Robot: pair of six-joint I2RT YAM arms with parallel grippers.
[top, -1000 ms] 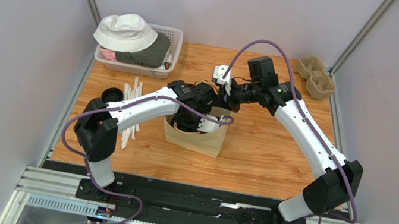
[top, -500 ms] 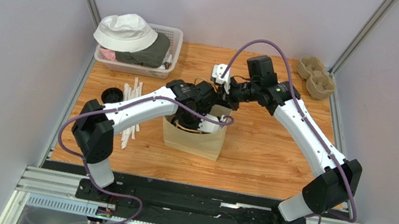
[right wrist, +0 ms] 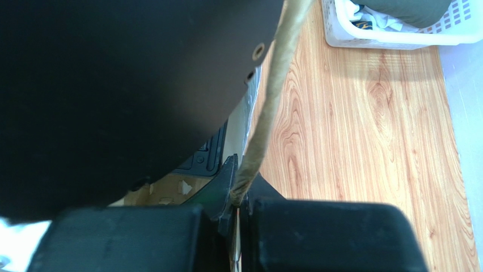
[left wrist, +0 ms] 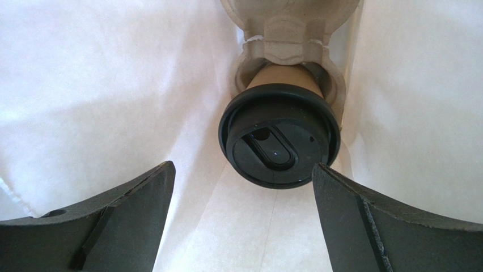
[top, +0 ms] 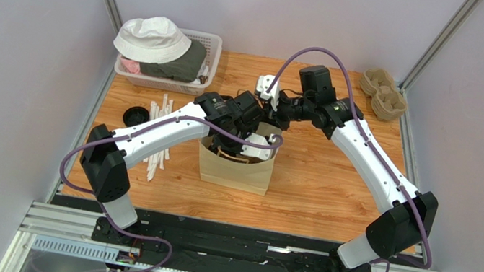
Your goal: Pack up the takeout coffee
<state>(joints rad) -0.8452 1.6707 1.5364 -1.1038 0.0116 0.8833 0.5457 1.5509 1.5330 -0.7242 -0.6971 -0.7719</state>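
Observation:
The takeout coffee [left wrist: 279,136], a tan paper cup under a round black lid, stands in a moulded pulp holder [left wrist: 289,31] at the bottom of the brown paper bag [top: 236,170]. My left gripper [left wrist: 242,167] hangs inside the bag just above the cup, open, with the fingers [left wrist: 130,209] clear of the lid. In the top view its wrist [top: 235,114] covers the bag's mouth and hides the cup. My right gripper [right wrist: 241,198] is shut on the bag's twisted paper handle [right wrist: 271,96] at the rear rim.
A white basket [top: 210,43] with hats stands at the back left. A pulp cup tray [top: 384,93] sits at the back right corner. White sticks [top: 160,139] and a flat black disc [top: 135,117] lie left of the bag.
My left arm's elbow has edged left and its wrist has risen a little over the bag's mouth. The right arm has edged towards the back, still holding the handle.

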